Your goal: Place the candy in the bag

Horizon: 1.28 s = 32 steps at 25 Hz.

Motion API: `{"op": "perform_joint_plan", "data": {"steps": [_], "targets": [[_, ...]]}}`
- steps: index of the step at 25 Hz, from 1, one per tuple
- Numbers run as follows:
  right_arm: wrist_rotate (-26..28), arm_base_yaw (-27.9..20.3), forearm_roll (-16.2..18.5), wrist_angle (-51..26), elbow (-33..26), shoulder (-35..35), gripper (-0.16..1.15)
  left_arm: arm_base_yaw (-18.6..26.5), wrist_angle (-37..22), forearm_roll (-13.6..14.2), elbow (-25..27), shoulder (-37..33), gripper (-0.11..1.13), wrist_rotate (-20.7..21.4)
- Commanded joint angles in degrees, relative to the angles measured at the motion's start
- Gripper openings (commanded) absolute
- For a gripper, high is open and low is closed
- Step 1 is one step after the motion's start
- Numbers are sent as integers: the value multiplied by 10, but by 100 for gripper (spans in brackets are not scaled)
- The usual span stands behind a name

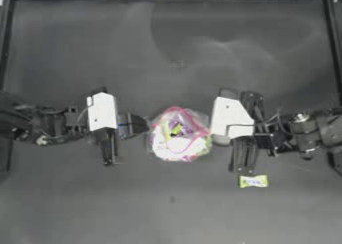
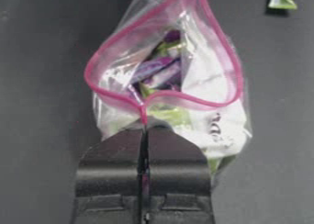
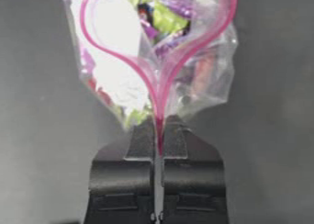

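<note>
**Both claws busy, candy out of reach**

From above, the bag [image 1: 178, 134] hangs between the left claw [image 1: 137, 124] and the right claw [image 1: 215, 133], mouth open upward. The candy [image 1: 253, 181] lies alone on the counter [image 1: 171, 53], near the right arm.

The left wrist view shows that claw closed tight on the pink seal strip [image 2: 144, 109].

The right wrist view shows its claw [image 3: 158, 140] pinching the opposite seal edge. Freeing either claw to fetch the candy would probably let the mouth sag shut or the bag topple, spilling sweets.
</note>
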<state>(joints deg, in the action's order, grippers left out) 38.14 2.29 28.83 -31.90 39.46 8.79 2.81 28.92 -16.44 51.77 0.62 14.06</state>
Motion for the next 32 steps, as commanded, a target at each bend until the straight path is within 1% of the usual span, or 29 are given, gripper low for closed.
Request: {"op": "perform_joint_plan", "data": {"steps": [1, 4, 7, 13, 18, 32], "targets": [[0, -1, -8, 4, -4, 0, 4, -6, 28, 2, -14, 11, 10, -2], [1, -1, -12, 4, 3, -2, 4, -11, 41, 2, -15, 23, 10, -3], [4, -4, -13, 5, 8, -2, 4, -11, 42, 2, -15, 26, 10, -3], [4, -14, -12, 36, 15, -6, 4, -12, 43, 2, -16, 36, 10, -3], [4, -18, -12, 47, 15, -17, 4, -13, 43, 2, -15, 36, 10, -2], [11, -18, -11, 48, 20, -20, 5, -14, 43, 2, -24, 55, 10, -2]]}}
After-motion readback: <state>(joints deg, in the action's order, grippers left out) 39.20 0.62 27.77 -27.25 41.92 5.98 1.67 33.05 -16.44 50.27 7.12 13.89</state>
